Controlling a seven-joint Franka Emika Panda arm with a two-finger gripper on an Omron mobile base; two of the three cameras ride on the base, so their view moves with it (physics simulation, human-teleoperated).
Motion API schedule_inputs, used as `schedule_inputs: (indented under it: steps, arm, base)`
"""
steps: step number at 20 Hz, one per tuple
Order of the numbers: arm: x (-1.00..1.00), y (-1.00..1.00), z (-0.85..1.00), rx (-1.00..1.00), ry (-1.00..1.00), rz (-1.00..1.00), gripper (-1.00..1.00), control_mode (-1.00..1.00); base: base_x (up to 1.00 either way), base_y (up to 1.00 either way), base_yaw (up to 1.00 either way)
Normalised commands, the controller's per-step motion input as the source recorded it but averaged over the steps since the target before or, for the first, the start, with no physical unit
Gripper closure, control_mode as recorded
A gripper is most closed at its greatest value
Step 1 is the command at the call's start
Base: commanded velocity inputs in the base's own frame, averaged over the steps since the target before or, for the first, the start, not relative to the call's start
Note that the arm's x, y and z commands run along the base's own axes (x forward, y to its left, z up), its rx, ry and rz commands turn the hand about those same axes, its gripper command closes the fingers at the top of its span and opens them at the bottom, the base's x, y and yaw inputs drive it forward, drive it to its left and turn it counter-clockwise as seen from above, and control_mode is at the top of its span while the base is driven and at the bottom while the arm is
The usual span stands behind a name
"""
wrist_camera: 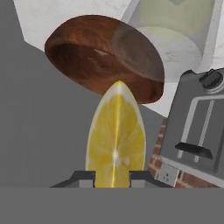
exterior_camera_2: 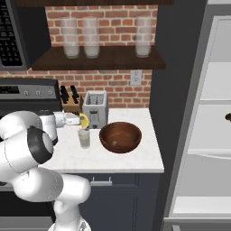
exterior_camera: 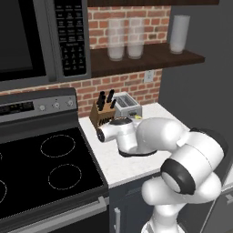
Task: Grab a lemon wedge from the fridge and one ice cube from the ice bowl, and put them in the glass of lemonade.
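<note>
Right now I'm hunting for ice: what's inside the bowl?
The bowl shows one small pale piece on its brown bottom, probably ice. Its near wall hides the front of the inside.

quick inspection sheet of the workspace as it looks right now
surface: white counter between stove and fridge.
job's things: lemon wedge held in the gripper, above the glass by the right base view; glass upright on the counter, pale liquid inside; bowl right of the glass, apart from it, one small pale piece inside; fridge open, white shelves showing.
clutter: toaster and knife block at the back wall.
grippers: gripper shut on the wedge.
cables: nothing seen.
surroundings: stove, microwave, brick wall, shelf with three tumblers, wall outlet.
</note>
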Motion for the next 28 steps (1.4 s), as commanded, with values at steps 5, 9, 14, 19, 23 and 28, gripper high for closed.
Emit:
schedule_inputs:
  steps: [5, 9, 14, 19, 23, 28]
  arm:
    - [0.07, 0.0, -0.24, 0.0, 0.0, 0.0, 1.0, -1.0]
    - [0.02, 0.0, -0.31, -0.02, 0.0, 0.0, 1.0, -1.0]
    - [0.08, 0.06, -0.29, -0.03, 0.0, 0.0, 1.0, -1.0]
    - [0.01, 0.21, -0.03, -0.01, 0.0, 0.0, 1.0, -1.0]
    - [0.0, 0.28, 0.0, -0.01, 0.0, 0.0, 1.0, -1.0]
    - [0.0, 0.26, 0.0, -0.03, 0.0, 0.0, 1.0, -1.0]
  base:
    - [0.0, 0.0, 0.0]
    - [0.0, 0.0, 0.0]
    - [0.0, 0.0, 0.0]
    - [0.0, 0.0, 0.0]
    - [0.0, 0.0, 0.0]
    - [0.0, 0.0, 0.0]
